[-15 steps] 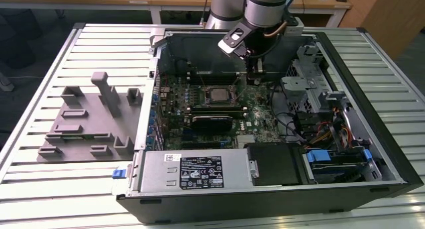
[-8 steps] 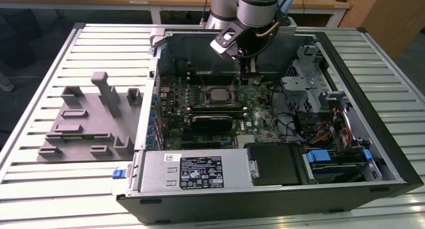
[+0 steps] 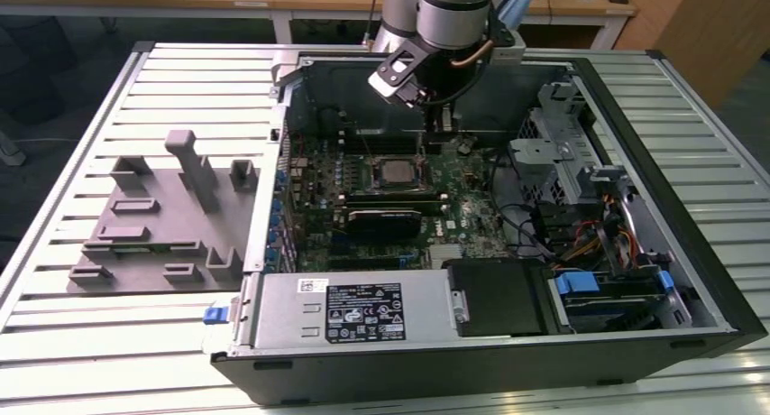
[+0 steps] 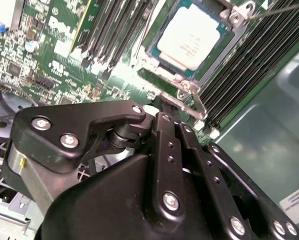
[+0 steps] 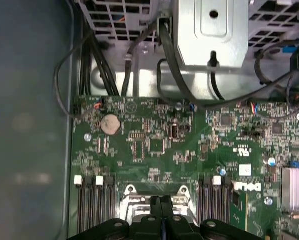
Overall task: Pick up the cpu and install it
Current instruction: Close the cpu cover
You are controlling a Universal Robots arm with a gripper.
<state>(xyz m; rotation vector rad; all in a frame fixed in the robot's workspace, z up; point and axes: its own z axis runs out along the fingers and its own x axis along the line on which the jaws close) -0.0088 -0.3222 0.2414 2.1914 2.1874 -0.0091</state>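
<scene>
second wrist view, cpu (image 4: 192, 37) in socket (image 4: 165, 70), exterior view, tray (image 3: 162, 225) beside case (image 3: 481, 365)

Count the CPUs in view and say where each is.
1. The cpu lies in the socket on the motherboard inside the open computer case. The arm covers part of the board, so another could be hidden.

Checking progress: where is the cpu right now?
In the exterior view, the silvery square cpu sits in the dark metal-framed socket on the green motherboard, inside the open black computer case.
</scene>
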